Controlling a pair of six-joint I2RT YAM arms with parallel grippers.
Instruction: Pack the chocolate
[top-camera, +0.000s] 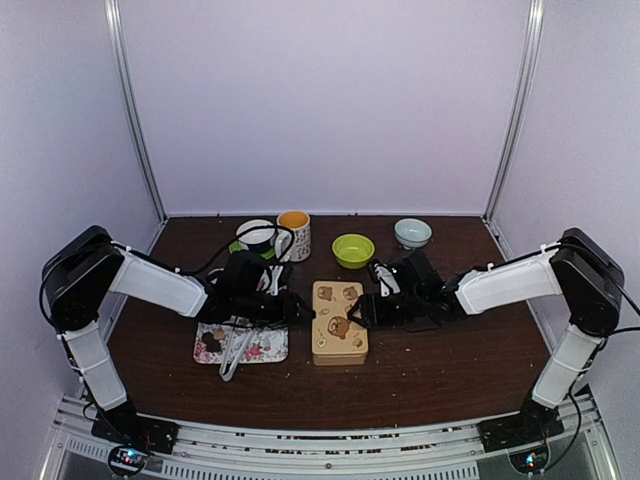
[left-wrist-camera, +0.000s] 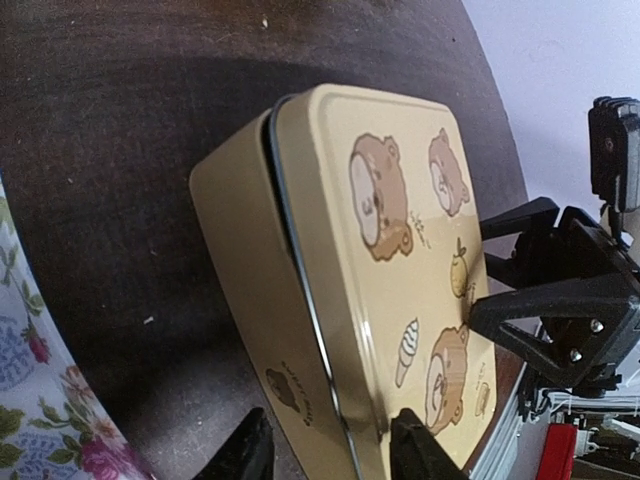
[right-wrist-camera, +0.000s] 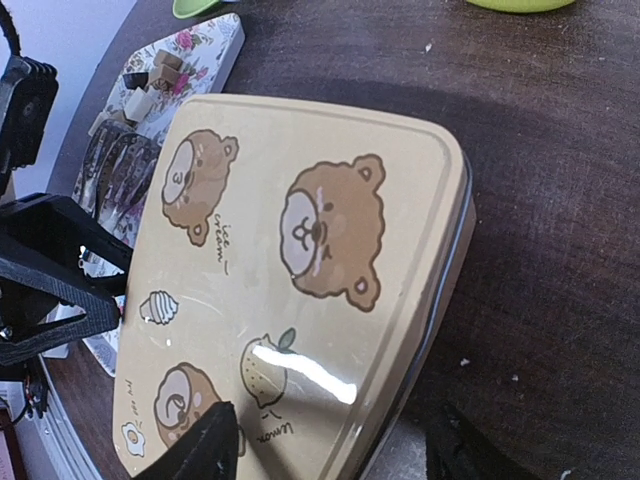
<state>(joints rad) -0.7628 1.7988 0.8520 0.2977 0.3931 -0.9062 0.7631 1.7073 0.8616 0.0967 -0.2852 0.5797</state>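
The tin (left-wrist-camera: 240, 260) read to me as thin painted metal, its tan lid (right-wrist-camera: 300, 250) smooth and glossy enough to throw back a bright streak of light. The table (left-wrist-camera: 130, 120) was dark wood with a dull, faintly grained finish, and the jaws looked like matt black plastic. The flowered tray (right-wrist-camera: 215, 50) had a glazed shine, while the chocolate (right-wrist-camera: 165, 65) on it looked dull.

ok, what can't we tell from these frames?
Inside of the tin: all views, the lid covers it.
Count of the chocolate: top view too small and the left arm overhangs the tray; right wrist view, the tin hides part of the tray.
Whether the left end effector or right end effector grips the tin: wrist views, fingertips cut off at the bottom edge.
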